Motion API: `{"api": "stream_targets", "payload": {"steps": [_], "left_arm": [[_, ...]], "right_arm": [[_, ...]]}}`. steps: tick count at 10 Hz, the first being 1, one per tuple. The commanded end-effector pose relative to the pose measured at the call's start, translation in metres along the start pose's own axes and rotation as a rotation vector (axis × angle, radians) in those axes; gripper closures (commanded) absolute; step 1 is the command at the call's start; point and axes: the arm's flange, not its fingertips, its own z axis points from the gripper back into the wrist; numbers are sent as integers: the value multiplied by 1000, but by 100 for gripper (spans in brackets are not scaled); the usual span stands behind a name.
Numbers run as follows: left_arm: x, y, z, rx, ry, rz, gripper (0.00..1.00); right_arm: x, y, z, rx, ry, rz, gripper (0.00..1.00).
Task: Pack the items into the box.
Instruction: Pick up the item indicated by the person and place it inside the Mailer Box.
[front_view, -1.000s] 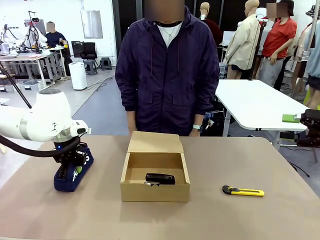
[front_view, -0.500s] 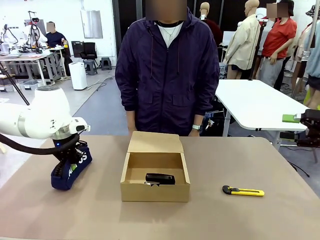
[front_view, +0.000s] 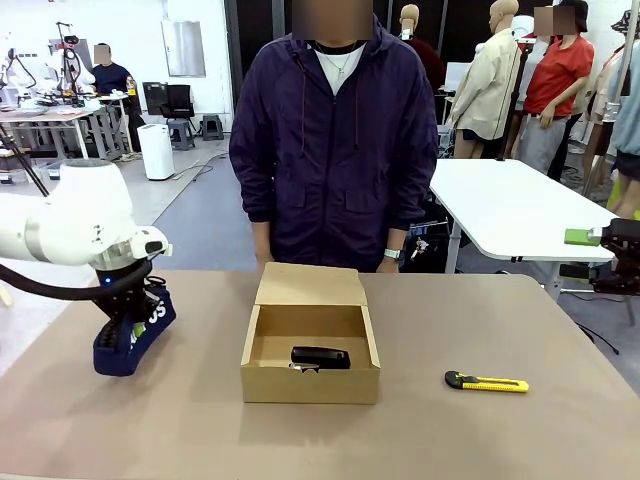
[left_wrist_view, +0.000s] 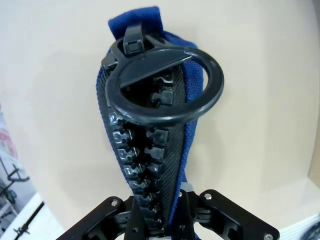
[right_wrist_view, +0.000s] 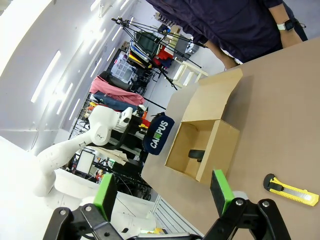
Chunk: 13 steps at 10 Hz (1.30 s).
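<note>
We saw navy pencil case (front_view: 120, 350) at 9 o'clock of box (front_view: 310, 384), well apart, tilted. Left gripper (front_view: 136, 320) had zip edge pinched, jaws clamped tight on it. Inside box lay small black stapler-like object (front_view: 320, 357). On table (front_view: 450, 440), at box's 3 o'clock, lay utility knife (front_view: 487, 382). Right gripper (right_wrist_view: 163, 193) hung spread wide, empty. At 12 o'clock stood person (front_view: 335, 150).
</note>
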Motion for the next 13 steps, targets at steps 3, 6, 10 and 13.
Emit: {"api": "stream_targets", "payload": {"steps": [3,6,10,13], "left_arm": [[-32,11,143,31,-2,162,100],[-35,26,183,-2,45,222,100],[-48,15,175,24,21,177,100],[-17,-24,182,-41,-75,-114,100]], "right_arm": [[4,4,-1,18,-22,-21,0],[4,4,-1,18,-22,-21,0],[4,4,-1,18,-22,-21,0],[4,4,-1,18,-22,-21,0]]}}
